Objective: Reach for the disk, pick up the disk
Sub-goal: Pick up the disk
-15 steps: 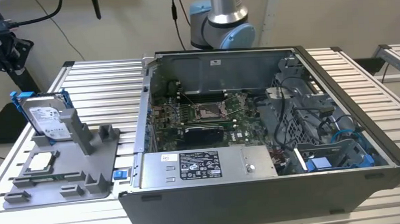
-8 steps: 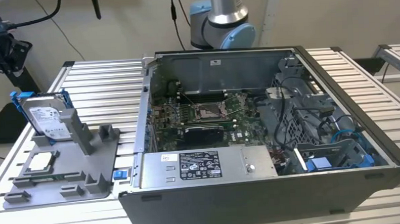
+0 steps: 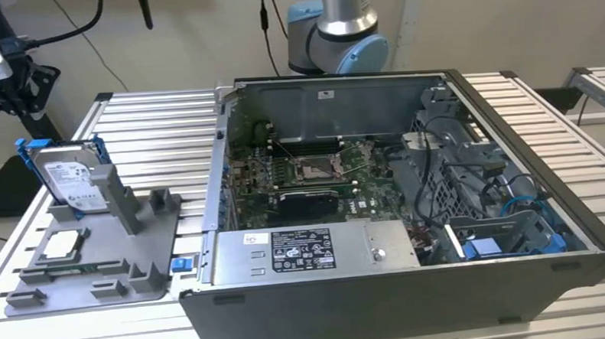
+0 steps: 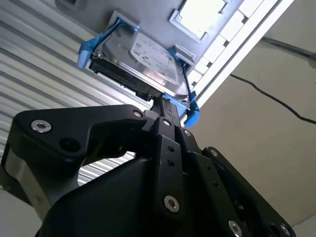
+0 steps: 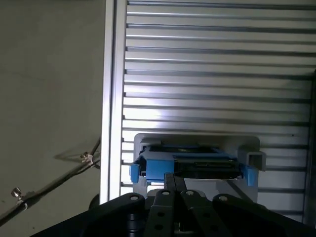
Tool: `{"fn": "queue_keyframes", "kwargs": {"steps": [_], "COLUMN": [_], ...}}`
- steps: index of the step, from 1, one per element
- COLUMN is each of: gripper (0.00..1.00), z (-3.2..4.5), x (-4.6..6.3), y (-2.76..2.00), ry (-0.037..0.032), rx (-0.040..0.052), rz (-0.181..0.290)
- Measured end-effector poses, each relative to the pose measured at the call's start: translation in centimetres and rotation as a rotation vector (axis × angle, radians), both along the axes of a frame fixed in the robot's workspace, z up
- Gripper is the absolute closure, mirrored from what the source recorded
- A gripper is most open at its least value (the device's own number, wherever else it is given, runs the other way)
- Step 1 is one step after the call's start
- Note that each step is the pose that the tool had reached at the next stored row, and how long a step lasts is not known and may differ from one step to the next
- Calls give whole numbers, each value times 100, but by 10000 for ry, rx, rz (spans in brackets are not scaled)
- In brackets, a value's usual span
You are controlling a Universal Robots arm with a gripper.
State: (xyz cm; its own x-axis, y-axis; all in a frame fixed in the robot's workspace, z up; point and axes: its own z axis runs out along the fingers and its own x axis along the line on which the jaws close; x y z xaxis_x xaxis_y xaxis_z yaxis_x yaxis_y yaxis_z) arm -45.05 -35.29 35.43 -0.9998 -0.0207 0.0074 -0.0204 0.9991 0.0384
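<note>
Though apart from it, the disk [image 4: 148,57] below the gripper [image 4: 164,104].

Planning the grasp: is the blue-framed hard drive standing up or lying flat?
Standing on edge: the blue-framed silver-grey hard drive rises, label showing, from the grey plastic holder.

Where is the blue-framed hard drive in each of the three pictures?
Exterior view: the disk stands upright in the grey holder at the exterior view's left.
Second wrist view: the disk shows its labelled face, with the holder behind it.
First wrist view: the disk is seen edge-on, seated in the holder.
Shared landmark: the slatted metal table under the holder.
</note>
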Motion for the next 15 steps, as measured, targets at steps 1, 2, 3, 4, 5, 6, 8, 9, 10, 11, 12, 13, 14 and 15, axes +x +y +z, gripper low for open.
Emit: {"fn": "queue_keyframes", "kwargs": {"steps": [1,2,3,4,5,6,8,9,10,11,12,13,14,15], "gripper": [100,100,100,100,100,100,100,100,100,100,100,100,100,100], "z": [-1,-1,0,-1,0,0,0,0,0,0,0,0,0,0], "x": [5,5,5,5,5,6,6,6,6,6,6,6,6,6], "y": [0,0,0,0,0,0,0,0,0,0,0,0,0,0], "ry": [-2,-1,-1,-1,0,0,0,-1,0,0,0,0,0,0], "rx": [0,0,0,0,0,0,-1,-1,0,-1,0,0,0,0], "rz": [2,1,1,1,1,1,27,61,127,219,323,446,574,718]}}
